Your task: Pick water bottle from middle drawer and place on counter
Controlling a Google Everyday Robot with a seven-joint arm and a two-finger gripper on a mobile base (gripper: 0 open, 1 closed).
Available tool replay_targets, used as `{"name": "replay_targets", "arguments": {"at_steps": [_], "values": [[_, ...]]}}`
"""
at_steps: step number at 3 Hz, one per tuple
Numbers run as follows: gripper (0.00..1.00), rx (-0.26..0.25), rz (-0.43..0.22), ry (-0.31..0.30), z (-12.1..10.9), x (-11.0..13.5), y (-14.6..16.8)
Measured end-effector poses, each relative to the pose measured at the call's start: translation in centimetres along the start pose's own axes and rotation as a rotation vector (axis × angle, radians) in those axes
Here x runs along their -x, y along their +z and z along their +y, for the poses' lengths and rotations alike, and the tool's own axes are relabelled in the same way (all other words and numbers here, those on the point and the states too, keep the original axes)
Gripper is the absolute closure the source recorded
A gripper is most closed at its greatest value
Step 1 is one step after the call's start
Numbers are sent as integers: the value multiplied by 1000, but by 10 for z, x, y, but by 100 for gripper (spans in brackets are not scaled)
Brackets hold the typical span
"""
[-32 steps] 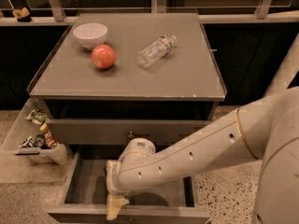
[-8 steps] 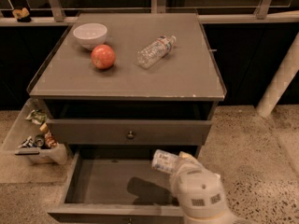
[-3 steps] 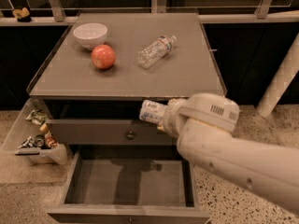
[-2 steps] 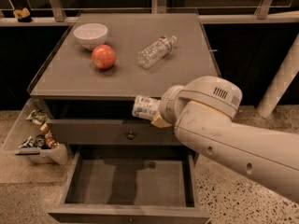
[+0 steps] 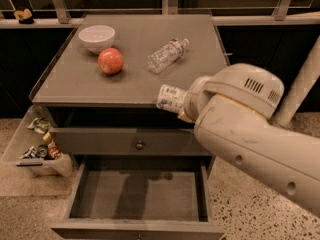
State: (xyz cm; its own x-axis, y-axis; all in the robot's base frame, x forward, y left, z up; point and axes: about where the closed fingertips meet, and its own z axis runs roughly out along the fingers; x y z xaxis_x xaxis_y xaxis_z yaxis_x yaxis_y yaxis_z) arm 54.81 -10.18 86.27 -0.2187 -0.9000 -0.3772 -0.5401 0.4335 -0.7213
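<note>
The gripper (image 5: 181, 107) is at the front edge of the counter (image 5: 90, 86), right of the middle, and is mostly hidden behind the thick cream wrist of the arm (image 5: 245, 129). It is closed around the water bottle (image 5: 170, 98), which sticks out of it to the left, lying on its side with its white label facing the camera. The water bottle overlaps the counter's front rim in this view; whether it touches the top or hangs just over it cannot be told. The arm runs from there down to the right and leaves the picture at the right edge. Farther back on the counter a ribbed bottle (image 5: 166, 55) lies on its side, slanted, with its cap toward the back right. To its left, near but apart, sits a red apple (image 5: 110, 60), and just behind the apple, toward the back left corner, stands a white bowl (image 5: 97, 37). Below the counter's front is a closed drawer (image 5: 100, 141) with a small round knob (image 5: 139, 144). Under that the middle drawer (image 5: 140, 194) is pulled out toward the camera, its grey floor crossed by shadow. On the floor to the left of the cabinet stands a clear bin (image 5: 42, 159) holding mixed wrappers and small packs. A pale post (image 5: 300, 84) leans at the right edge, behind the arm, and a rail (image 5: 125, 9) runs along the back of the counter.
</note>
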Motion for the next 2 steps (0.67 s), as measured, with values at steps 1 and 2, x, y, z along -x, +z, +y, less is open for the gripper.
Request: {"name": "replay_targets", "arguments": {"at_steps": [1,2], "values": [[100,2,0,34,-53,5,-1],[100,76,-25,114,-89,1,41]]}}
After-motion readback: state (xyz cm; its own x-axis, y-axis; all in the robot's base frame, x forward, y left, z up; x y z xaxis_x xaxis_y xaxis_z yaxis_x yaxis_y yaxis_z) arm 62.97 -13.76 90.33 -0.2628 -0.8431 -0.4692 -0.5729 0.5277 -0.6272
